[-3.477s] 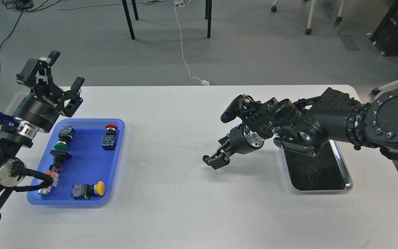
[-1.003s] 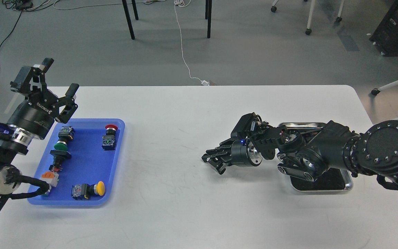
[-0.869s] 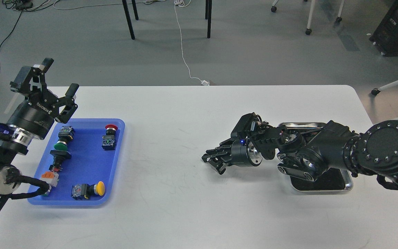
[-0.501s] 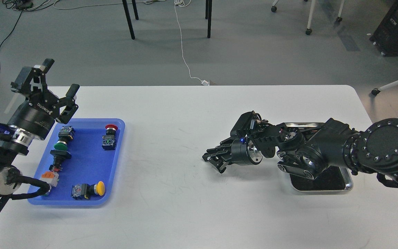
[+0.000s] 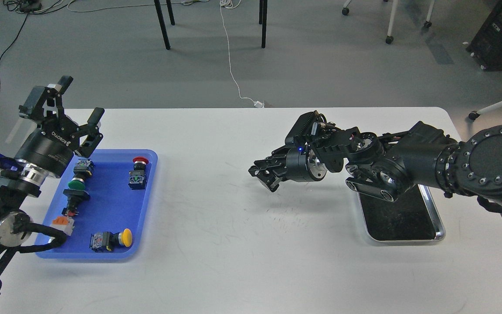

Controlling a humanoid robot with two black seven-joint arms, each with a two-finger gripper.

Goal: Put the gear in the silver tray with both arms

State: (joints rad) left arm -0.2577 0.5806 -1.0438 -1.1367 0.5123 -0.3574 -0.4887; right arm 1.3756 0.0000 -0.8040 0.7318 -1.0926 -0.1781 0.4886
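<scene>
Since half a second ago, my right gripper [image 5: 263,174] has risen off the white table [image 5: 216,244], fingers nearly clenched; whether they grasp anything I cannot tell. Left gripper [image 5: 76,102] hangs released. Silver tray [image 5: 437,218] sits at four o'clock.

Left arm: enters from the left edge, forearm rising to a silver wrist ring.
Left gripper [image 5: 78,101]: raised, its two fingers spread wide apart, pointing up and away.
Right arm: reaches in from the right edge, elbow bent.
Right gripper [image 5: 263,173]: points left, hanging above the tabletop; finger gap unreadable.
</scene>
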